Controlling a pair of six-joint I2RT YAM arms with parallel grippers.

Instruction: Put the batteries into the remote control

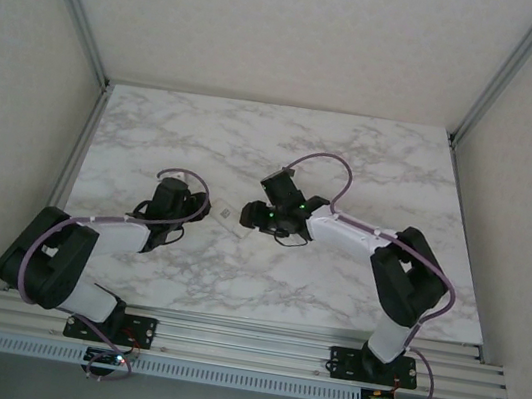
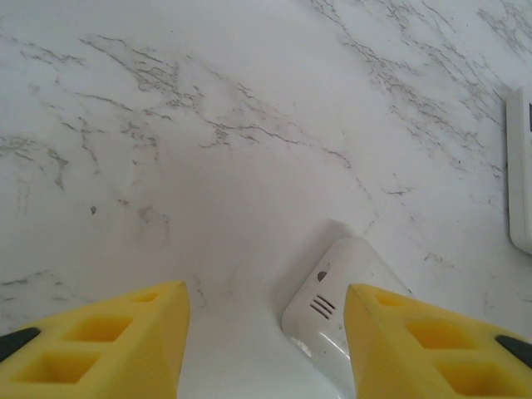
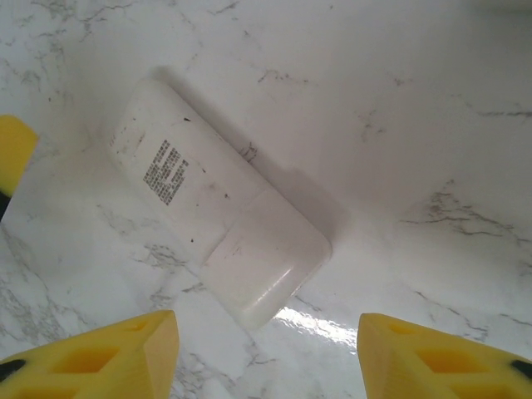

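Claws both open, empty: left claw near remote end, right claw nearby.

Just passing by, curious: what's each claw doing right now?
Left gripper: open, near the white remote's end, not clamping it.
Right gripper: open, above the remote, holding nothing.
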